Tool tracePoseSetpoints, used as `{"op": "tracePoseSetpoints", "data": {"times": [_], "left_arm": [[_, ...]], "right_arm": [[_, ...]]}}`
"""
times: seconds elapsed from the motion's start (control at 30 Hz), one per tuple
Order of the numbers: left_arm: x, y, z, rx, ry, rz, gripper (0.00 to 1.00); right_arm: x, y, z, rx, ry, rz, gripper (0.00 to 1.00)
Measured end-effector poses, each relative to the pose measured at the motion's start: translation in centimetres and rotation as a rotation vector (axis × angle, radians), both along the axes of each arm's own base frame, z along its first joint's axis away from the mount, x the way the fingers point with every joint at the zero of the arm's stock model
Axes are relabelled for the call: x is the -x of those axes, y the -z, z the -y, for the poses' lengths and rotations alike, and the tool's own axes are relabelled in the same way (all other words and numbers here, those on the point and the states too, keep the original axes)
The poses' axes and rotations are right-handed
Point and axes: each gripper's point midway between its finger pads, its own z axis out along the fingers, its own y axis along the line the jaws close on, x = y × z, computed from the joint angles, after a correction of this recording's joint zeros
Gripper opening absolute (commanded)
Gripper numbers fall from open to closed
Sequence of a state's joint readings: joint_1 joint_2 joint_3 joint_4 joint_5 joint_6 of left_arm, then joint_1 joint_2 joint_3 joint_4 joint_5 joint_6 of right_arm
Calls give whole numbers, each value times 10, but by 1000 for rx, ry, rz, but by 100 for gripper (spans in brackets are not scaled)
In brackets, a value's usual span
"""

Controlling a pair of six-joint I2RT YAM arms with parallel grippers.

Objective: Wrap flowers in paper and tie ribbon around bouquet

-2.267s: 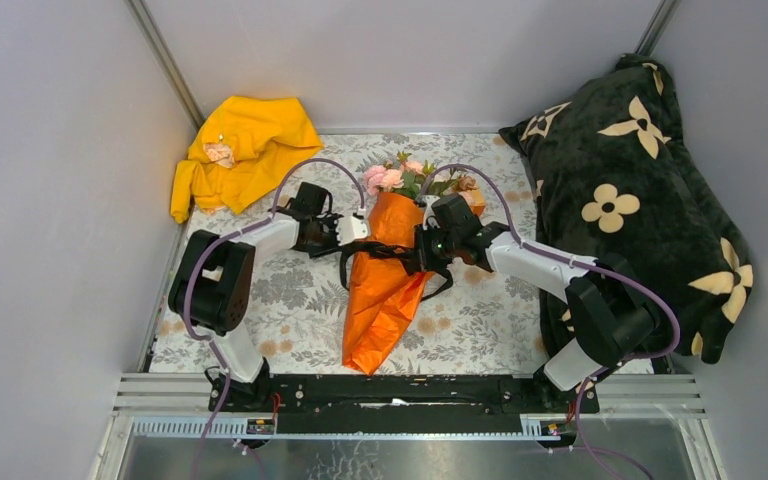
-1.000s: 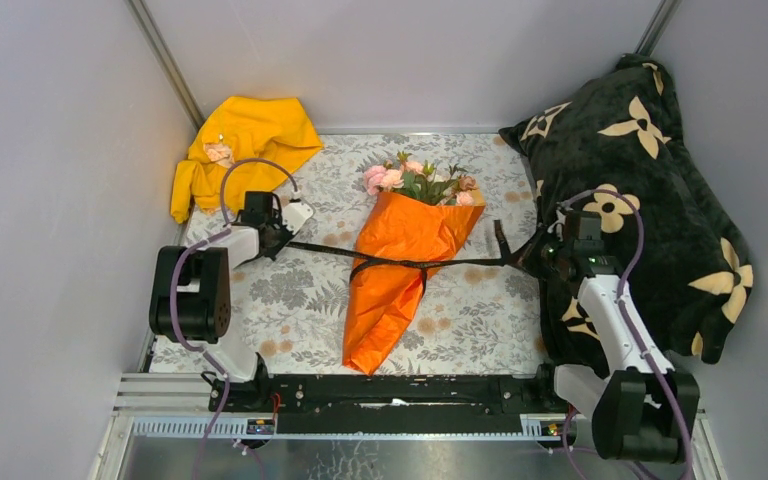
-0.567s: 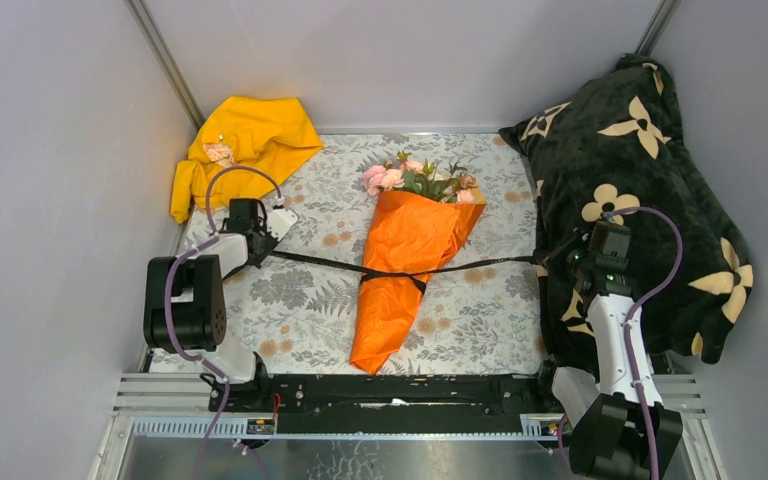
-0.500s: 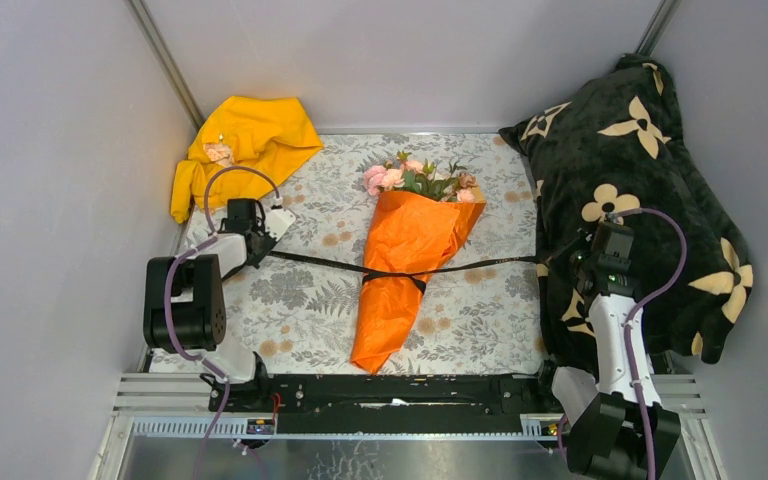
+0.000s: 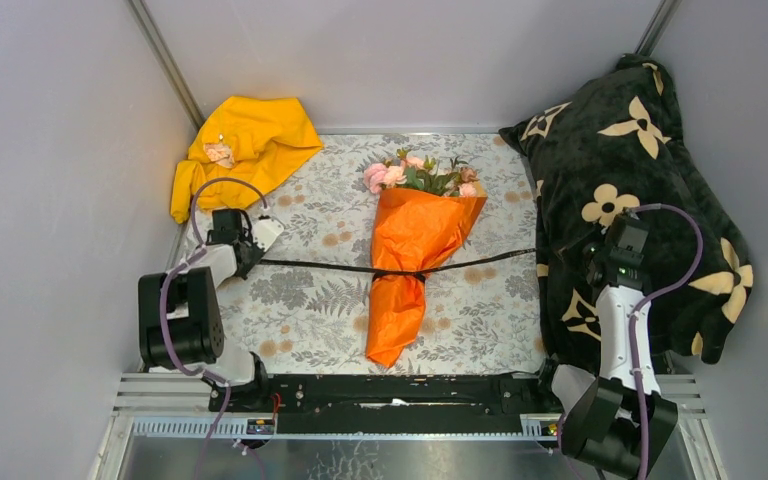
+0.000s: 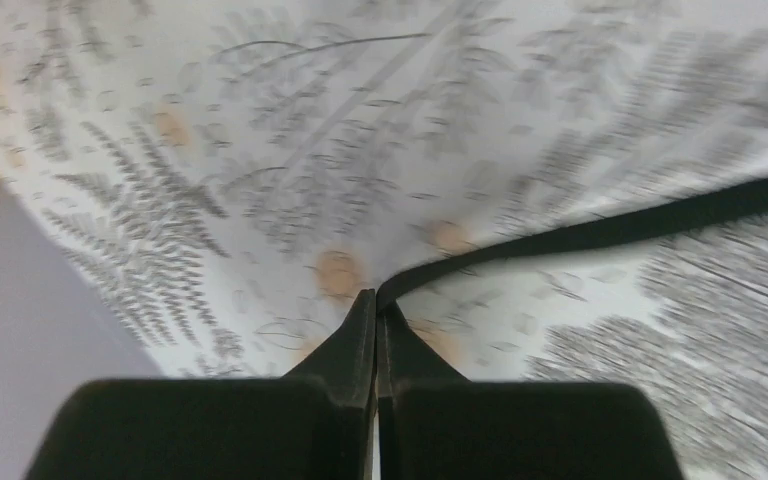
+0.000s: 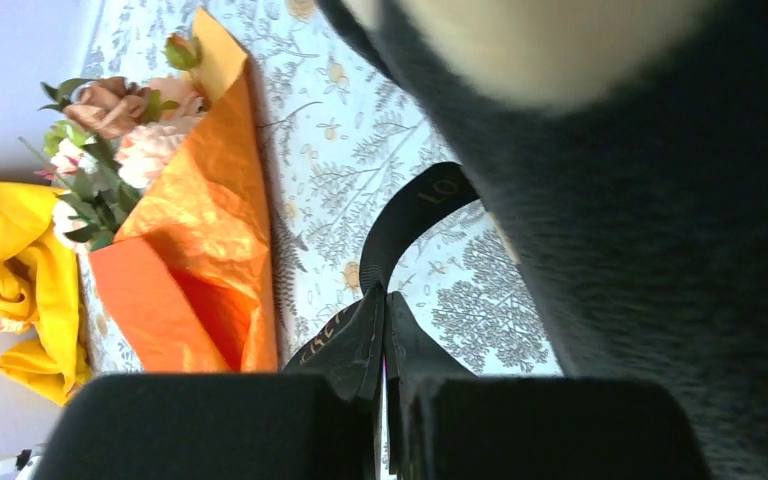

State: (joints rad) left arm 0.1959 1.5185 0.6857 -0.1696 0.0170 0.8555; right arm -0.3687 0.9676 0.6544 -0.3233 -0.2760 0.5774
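On the floral tablecloth (image 5: pixel 300 300), the bouquet (image 5: pixel 412 250) lies mid-table with its tip towards the arms. The wrapping looks done: the orange paper (image 5: pixel 400 310) is closed into a cone around the stems, and the flowers (image 5: pixel 415 177) show at its far, open end. The black ribbon (image 5: pixel 320 267) crosses the cone's narrow waist and runs out taut to both sides. It appears cinched there, though the overhead view is too small to tell whether a knot is finished. The left gripper (image 6: pixel 375 305), near the left edge of the cloth, has its fingers pressed together on one end of the ribbon. The right gripper (image 7: pixel 382 300), over the black pillow (image 5: pixel 640 180), pinches the other end. Judged from this, the tie has yet to be completed or secured and the ends let go.

Counted: one tablecloth, one pillow, one yellow garment (image 5: pixel 240 145) in the far left corner, one sheet of paper, two grippers, one ribbon, and perhaps five or six pink blooms.
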Motion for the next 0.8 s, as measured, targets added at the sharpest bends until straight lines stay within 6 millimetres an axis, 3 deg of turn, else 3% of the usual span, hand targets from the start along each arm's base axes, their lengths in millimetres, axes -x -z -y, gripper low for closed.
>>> {"op": "tracePoseSetpoints", "data": {"times": [0.1,0.17,0.2,0.23,0.27,0.37,0.47,0.5,0.57,0.63,0.7,0.8], "left_arm": [[15,-2,26,44,66,-53,0],[21,-8,69,67,203,-78,0],[25,-11,91,81,274,-92,28],[29,-15,112,97,346,-110,43],[31,-19,128,113,405,-125,53],[33,-39,164,146,510,-152,69],[21,-89,219,205,653,-91,85],[17,-111,243,242,716,-53,85],[13,-160,299,342,862,46,98],[22,-193,342,461,951,104,99],[32,-210,375,592,990,112,99],[30,-213,410,751,960,70,99]], "right_arm": [[-10,-17,-15,7,-66,46,0],[-20,-38,-42,18,-178,104,0],[-23,-48,-57,20,-236,129,0],[-27,-62,-76,27,-309,164,0],[-31,-75,-93,29,-375,198,0],[-34,-113,-141,29,-553,301,0],[-31,-144,-180,4,-696,385,0],[-31,-151,-190,-3,-730,405,0],[-29,-163,-209,-28,-799,445,0],[-26,-171,-225,-57,-855,477,0],[-22,-178,-236,-83,-892,495,0],[-19,-187,-244,-111,-918,529,0]]}}
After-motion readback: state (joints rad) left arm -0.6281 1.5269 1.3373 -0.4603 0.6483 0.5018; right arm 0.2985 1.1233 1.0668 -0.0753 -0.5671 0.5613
